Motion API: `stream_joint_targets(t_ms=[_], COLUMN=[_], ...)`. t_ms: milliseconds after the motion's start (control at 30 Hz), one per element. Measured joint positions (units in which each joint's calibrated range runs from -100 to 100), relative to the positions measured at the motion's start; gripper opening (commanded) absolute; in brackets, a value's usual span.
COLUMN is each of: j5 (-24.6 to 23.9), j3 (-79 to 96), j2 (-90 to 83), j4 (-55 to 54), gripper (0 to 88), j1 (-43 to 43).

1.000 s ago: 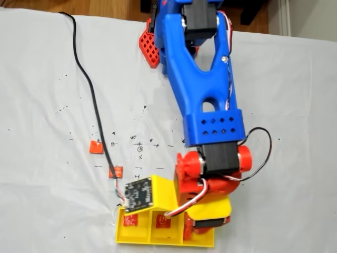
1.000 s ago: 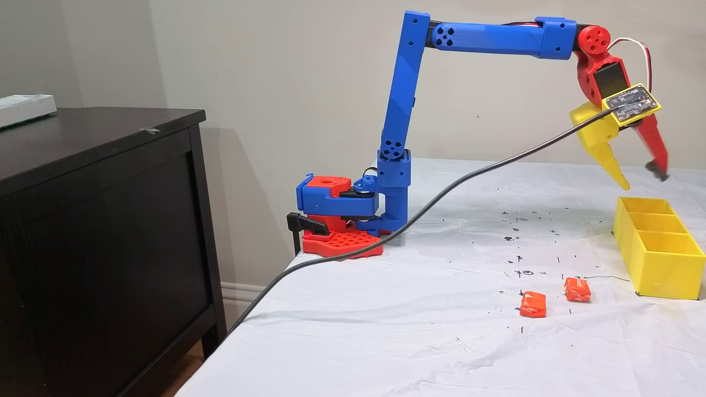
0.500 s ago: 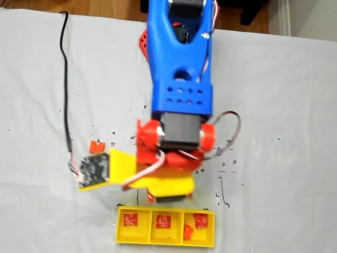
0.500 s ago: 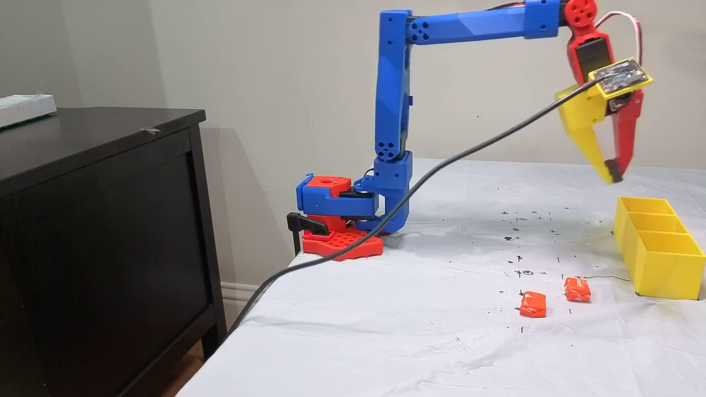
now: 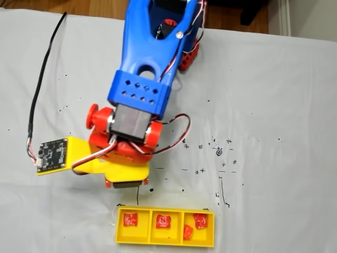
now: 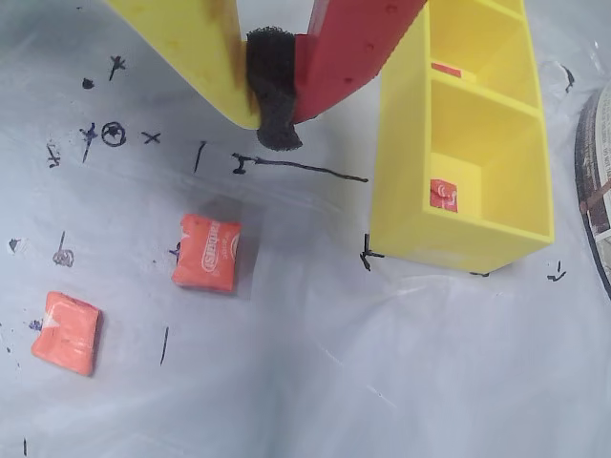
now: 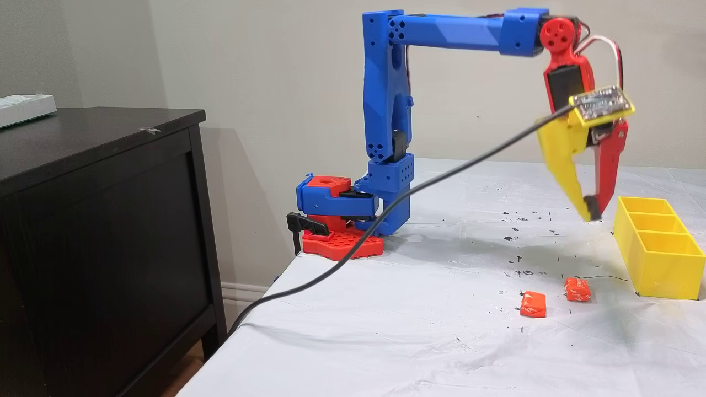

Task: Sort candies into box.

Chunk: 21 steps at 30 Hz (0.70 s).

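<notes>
Nearest in the wrist view: two orange candies on the white sheet, one at lower left (image 6: 66, 332), the other (image 6: 207, 252) up and to its right, apart from each other and from the tray. Same pair low on the table in a fixed view, one (image 7: 533, 304) just left of the other (image 7: 577, 289). Above them, gripper (image 6: 272, 100) hanging clear of the sheet, yellow finger (image 6: 191, 48) and red finger (image 6: 348, 48) pressed together on their black foam tip, nothing between them. Closed and empty, also seen from the side (image 7: 590, 209), tip pointing down, left of the box and above the table. Further right, the yellow box (image 6: 401, 172) flat on the sheet, three compartments in a row. From above in a fixed view (image 5: 118, 229): one red candy (image 5: 130, 219) in the left cell, one (image 5: 164, 221) in the middle, two touching in the right cell (image 5: 199, 220) (image 5: 187, 231). Far back, blue arm (image 7: 386, 99) rising from a red base (image 7: 342, 242) at the table edge, black cable (image 7: 386, 209) trailing off toward a dark cabinet (image 7: 99, 220).
</notes>
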Motion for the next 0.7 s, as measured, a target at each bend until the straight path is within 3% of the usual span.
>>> stream_joint_targets(t_ms=[333, 533, 700], j5=[3.6, 4.4, 5.0], j3=[-1.1, -1.1, -1.1], j2=[6.1, 6.2, 6.3], j4=[2.5, 2.2, 1.9], gripper=[3.2, 18.1, 19.7], j1=[3.4, 4.3, 4.6])
